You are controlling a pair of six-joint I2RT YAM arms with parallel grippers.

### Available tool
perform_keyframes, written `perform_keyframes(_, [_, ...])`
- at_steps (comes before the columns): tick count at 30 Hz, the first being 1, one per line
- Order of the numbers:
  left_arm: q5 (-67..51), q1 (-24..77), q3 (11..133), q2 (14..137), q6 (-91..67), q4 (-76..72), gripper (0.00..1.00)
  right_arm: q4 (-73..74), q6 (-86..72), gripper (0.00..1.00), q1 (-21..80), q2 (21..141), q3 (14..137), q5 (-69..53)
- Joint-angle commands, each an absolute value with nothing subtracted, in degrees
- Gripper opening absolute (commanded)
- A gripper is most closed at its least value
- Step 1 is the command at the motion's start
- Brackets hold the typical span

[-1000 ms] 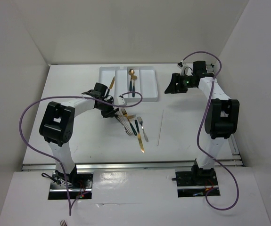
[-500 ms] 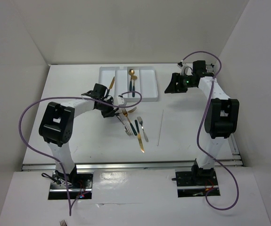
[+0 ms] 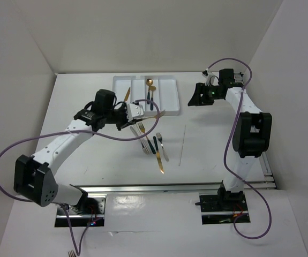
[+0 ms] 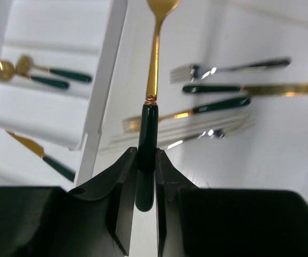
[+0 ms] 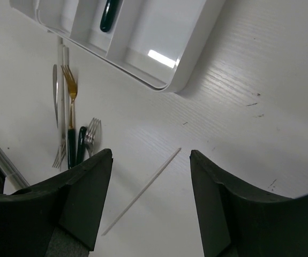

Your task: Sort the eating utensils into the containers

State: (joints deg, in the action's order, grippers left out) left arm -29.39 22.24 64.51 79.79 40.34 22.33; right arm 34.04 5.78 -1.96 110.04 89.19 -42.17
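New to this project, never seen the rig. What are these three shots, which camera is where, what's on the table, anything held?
Two small robot arms are bolted at the near edge of a white table. The wide picture comes from a fixed camera above and behind them; the other two come from a camera on each wrist, looking past that arm's own jaws. The left arm has its jaws shut on the dark handle of a gold utensil; its head is cropped, so fork or spoon is unclear. The right arm hovers beside the white tray with jaws open and empty. The tray holds two gold spoons in one compartment and a gold knife in another. A loose pile of cutlery and a thin pale stick lie on the table.
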Motion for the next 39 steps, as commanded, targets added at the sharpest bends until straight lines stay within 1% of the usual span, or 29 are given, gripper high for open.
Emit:
perform_keyframes(1, [-31.73, 26.09, 68.29, 76.03, 30.72, 20.41, 0.0, 32.26, 5.89, 0.67, -1.49, 105.74, 88.86, -38.94])
perform_keyframes(3, [-32.16, 28.82, 69.79, 75.24, 28.58, 19.26, 0.0, 32.26, 5.27, 0.67, -1.49, 105.73, 88.86, -36.83])
perform_keyframes(5, [-28.32, 32.24, 69.79, 74.36, 20.86, 11.98, 0.0, 31.73, 5.27, 0.67, -1.49, 104.33, 88.34, -35.07])
perform_keyframes(7, [-26.2, 34.62, 71.27, 74.96, 16.54, 9.33, 0.0, 31.73, 5.27, 0.67, -1.49, 103.63, 88.33, -34.37])
perform_keyframes(8, [-24.02, 35.76, 72.24, 76.97, 9.91, 7.92, 0.0, 31.73, 5.27, 0.67, -1.49, 103.01, 88.33, -33.84])
perform_keyframes(9, [-21.38, 36.64, 74.77, 78.3, 6.89, 5.82, 0.0, 31.73, 5.27, 0.67, -1.49, 103.01, 87.81, -33.32])
perform_keyframes(11, [-20.66, 37.18, 77.77, 81.11, 1.0, 4.75, 0.0, 31.73, 5.27, 0.67, -1.49, 102.48, 87.8, -32.52])
perform_keyframes(12, [-18.13, 37.18, 80.48, 84.08, -5.38, 4.05, 0.0, 31.73, 5.27, 0.67, -1.49, 101.78, 87.19, -31.48])
perform_keyframes(14, [-17.4, 37.18, 83.48, 87.26, -10.79, 3.34, 0.0, 31.73, 5.27, 0.67, -1.49, 101.26, 87.19, -30.51])
perform_keyframes(17, [-15.82, 37.18, 88.32, 92.97, -21.06, 1.93, 0.0, 30.42, 2.48, 0.67, -2.02, 99.94, 85.78, -25.77])
perform_keyframes(18, [-13.82, 37.18, 90.59, 94.29, -22.92, 1.32, 0.0, 30.41, 1.68, 0.67, -2.02, 99.06, 85.0, -21.92])
perform_keyframes(21, [-11.61, 36.66, 95.52, 100.79, -30.64, 3.23, 0.0, 29.09, 0.27, 0.67, -2.55, 97.21, 83.77, -17.94])
perform_keyframes(24, [-7.84, 35.51, 104.73, 108.42, -37.67, 7.45, 0.0, 27.86, -1.22, 0.67, -2.55, 95.63, 82.36, -14.51])
perform_keyframes(28, [-2.48, 34.02, 114.31, 118.02, -42.78, 14.48, 0.0, 27.25, -1.85, 0.68, -2.55, 93.43, 81.13, -13.27])
perform_keyframes(31, [1.47, 33.31, 117.41, 123.29, -44.65, 16.08, 0.0, 27.25, -2.37, 0.68, -3.16, 92.81, 80.51, -12.75])
perform_keyframes(34, [4.56, 32.79, 118.21, 126.72, -44.65, 16.7, 0.0, 27.25, -2.37, 0.68, -3.69, 92.81, 79.99, -12.74])
perform_keyframes(39, [4.57, 30.94, 117.69, 131.21, -43.51, 15.21, 0.0, 27.25, -2.9, 0.68, -4.22, 92.81, 79.98, -12.74])
